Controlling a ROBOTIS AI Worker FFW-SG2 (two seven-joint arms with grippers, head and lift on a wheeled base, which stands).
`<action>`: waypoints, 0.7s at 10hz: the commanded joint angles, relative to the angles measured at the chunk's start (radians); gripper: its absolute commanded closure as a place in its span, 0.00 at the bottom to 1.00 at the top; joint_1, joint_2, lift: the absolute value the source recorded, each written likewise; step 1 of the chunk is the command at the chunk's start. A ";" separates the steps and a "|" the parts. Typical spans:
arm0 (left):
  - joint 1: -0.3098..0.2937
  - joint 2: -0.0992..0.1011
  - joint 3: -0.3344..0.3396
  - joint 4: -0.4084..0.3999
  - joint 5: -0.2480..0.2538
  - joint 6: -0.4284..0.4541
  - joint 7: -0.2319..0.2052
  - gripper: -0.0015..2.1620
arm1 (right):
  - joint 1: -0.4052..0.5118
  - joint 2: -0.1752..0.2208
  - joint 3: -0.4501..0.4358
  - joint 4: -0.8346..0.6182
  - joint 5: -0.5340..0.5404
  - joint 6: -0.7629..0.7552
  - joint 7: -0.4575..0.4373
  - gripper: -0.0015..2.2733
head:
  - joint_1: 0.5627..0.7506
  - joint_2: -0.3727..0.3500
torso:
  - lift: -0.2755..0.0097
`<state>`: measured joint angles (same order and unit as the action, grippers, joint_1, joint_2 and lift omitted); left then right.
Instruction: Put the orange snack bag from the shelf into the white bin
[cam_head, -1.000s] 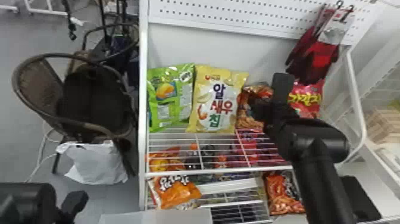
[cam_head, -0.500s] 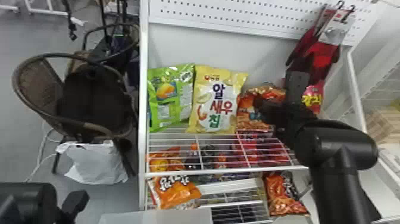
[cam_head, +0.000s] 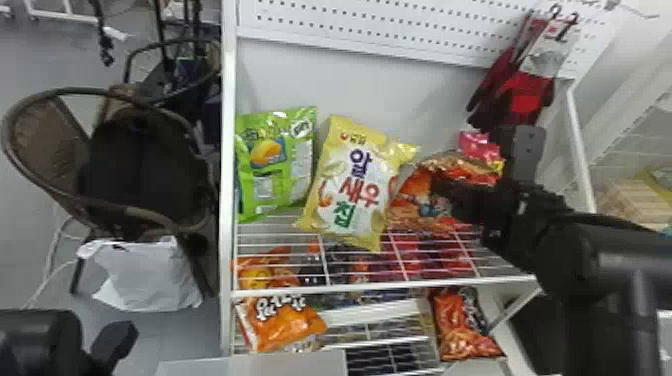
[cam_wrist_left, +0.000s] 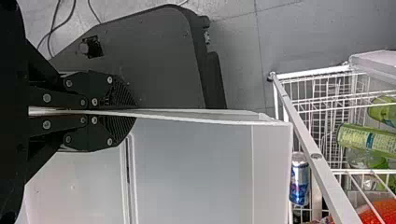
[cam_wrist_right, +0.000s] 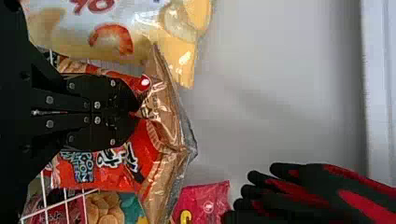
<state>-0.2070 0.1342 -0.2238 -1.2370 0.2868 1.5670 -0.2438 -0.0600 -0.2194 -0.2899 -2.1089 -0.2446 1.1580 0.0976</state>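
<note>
Pinching, with the tightly closed right gripper (cam_wrist_right: 136, 112), the crinkled top film of the orange snack bag (cam_wrist_right: 105, 179) at the upper shelf (cam_head: 380, 286); clamping, with the closed left gripper (cam_wrist_left: 135, 113), the white bin (cam_wrist_left: 196, 117). Probably handling light, soft, slippery, crushable; favouring the top seal.

Orange snack bag (cam_head: 417, 197), creased and tilted; white bin (cam_head: 295, 363), smooth-walled.
The bag, red-orange with a coppery, crinkled end, is right of centre in the head view; the bin is at the bottom edge, left of centre.
</note>
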 joint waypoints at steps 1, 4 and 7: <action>-0.002 -0.002 -0.002 0.001 -0.002 0.004 0.000 0.99 | 0.032 0.000 -0.031 -0.091 -0.021 0.050 0.010 0.99 | 0.70 0.11 | 0.97; -0.002 -0.004 -0.002 0.001 -0.003 0.004 0.000 0.99 | 0.101 0.009 -0.091 -0.221 -0.058 0.151 0.057 0.99 | 0.70 0.10 | 0.97; -0.011 -0.005 -0.009 0.008 -0.005 0.004 0.000 0.99 | 0.180 0.051 -0.183 -0.359 -0.117 0.314 0.129 0.99 | 0.70 0.09 | 0.97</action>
<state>-0.2146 0.1292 -0.2312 -1.2314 0.2822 1.5670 -0.2439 0.1012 -0.1804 -0.4584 -2.4365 -0.3537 1.4458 0.2251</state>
